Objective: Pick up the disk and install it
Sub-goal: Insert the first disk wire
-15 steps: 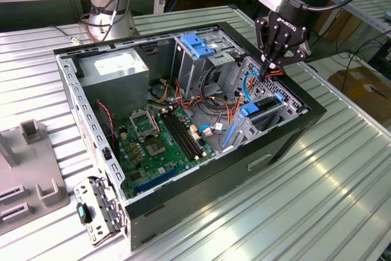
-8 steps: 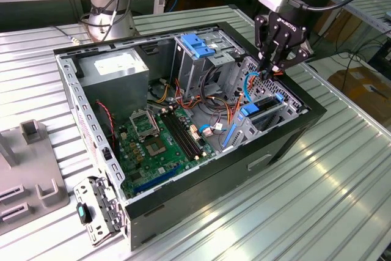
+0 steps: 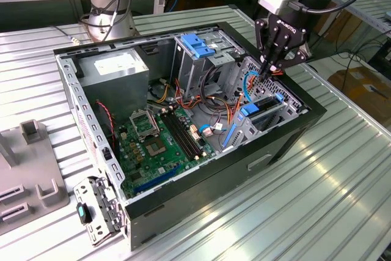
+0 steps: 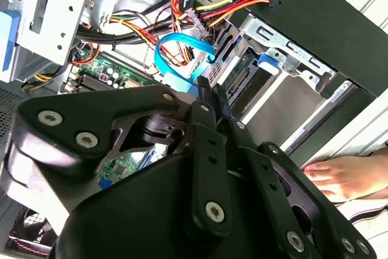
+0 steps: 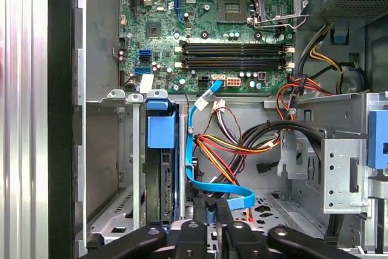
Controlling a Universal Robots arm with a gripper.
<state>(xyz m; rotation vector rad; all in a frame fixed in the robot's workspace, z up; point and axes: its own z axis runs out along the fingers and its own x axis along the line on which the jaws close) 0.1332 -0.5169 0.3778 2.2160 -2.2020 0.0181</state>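
In the upper right of the exterior view, the gripper [image 3: 269,73] is hanging over the right-hand end of the open computer case [image 3: 293,129]. Its 2 fingers are drawn together and are gripping no part of the disk. The disk [image 3: 265,110] is sitting on edge in the low drive bay [image 3: 282,114] at the right of that frame, just under the fingertips, with its blue carrier rail showing at both ends. In the first wrist view the disk [image 5: 162,180] is lying inside the bay slot beside the case wall, its blue tab pointing toward the motherboard [image 5: 206,28]. It is looking seated, though I cannot tell whether it is fully home.

A thin blue cable [image 5: 193,144] is looping right past the tips. A strip of blue is showing between the fingers [image 5: 223,219], and I cannot tell whether it is pinched or passing behind. If it is caught, any arm motion is likely to tug its plug off the board. The bundle of power wires [image 5: 221,150] is crowding the same gap and could snag a finger. If the disk is not fully home, an off-centre push could jam its rail. In the second wrist view a person's hand [image 4: 345,174] is resting just outside the case, near enough for the arm to strike it.
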